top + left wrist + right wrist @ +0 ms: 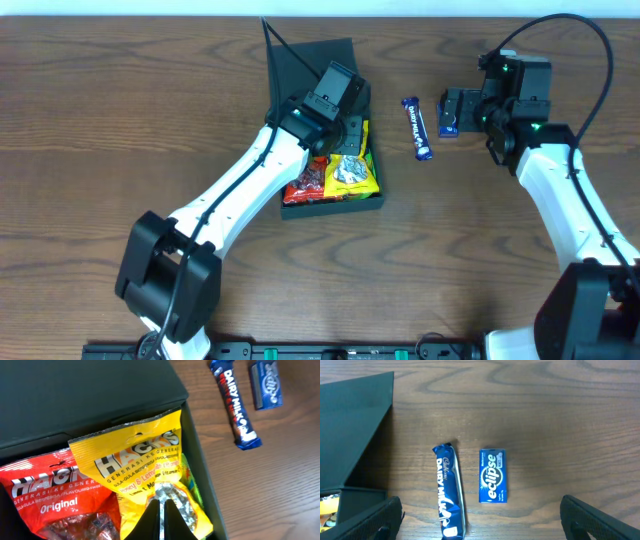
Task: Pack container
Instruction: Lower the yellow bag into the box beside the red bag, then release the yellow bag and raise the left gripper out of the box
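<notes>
Nearest, a broad stretch of bare desk lies in front of the box, with open wood to both sides of it as well. The box sits about at the centre, its low front wall facing the arms' bases.

Inside it, a red packet fills the left part and a yellow packet the right. The yellow one overlaps the red one's edge and leans against the right wall. The left fingers are together, their tips on the yellow packet's crumpled silver part. Whether any film is pinched between them I cannot tell. The left arm crosses the box's left side on a slant.

Right of the box, past a strip of bare wood, lies a bar, well clear of the wall. Just beside it, with a narrow gap and nearly parallel, lies a gum pack. The right fingers stand wide apart and straddle the gum pack. The wrist view shows clear wood between each finger and the pack, and neither finger touches the bar.

Farthest, the lid rises from the box's back edge, tilted away. Its top edge faces the desk's far edge, with only a thin margin of wood beyond.
</notes>
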Controlling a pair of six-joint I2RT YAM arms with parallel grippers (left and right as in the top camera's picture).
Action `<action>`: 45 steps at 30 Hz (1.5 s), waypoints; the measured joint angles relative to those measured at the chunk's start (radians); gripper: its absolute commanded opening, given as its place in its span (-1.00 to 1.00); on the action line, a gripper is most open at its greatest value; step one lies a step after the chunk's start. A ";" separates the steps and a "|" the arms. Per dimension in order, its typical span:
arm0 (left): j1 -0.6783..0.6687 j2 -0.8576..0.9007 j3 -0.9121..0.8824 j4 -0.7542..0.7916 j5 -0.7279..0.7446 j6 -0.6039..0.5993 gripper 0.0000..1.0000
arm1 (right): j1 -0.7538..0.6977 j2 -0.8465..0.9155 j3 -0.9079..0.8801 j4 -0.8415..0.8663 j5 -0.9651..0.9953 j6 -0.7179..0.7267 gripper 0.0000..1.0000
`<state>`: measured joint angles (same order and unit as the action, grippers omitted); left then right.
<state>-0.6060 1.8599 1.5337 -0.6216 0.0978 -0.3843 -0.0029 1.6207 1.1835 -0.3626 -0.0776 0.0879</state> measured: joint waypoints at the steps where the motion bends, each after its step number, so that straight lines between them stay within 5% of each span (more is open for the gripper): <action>1: 0.000 0.008 0.000 0.001 0.000 0.000 -0.88 | 0.000 0.000 0.000 0.000 0.000 0.000 0.99; 12: 0.003 0.203 0.001 0.019 0.037 0.023 -0.88 | 0.000 0.000 0.000 0.000 0.000 0.000 0.99; 24: 0.014 0.210 0.021 -0.002 0.066 0.031 -0.88 | 0.000 0.000 0.000 0.000 0.000 0.000 0.99; 45: -0.032 0.051 0.029 -0.132 0.113 0.319 -0.88 | 0.000 0.000 0.000 0.000 0.000 0.000 0.99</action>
<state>-0.6380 1.9110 1.5631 -0.7540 0.2111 -0.0650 -0.0029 1.6207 1.1835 -0.3630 -0.0776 0.0879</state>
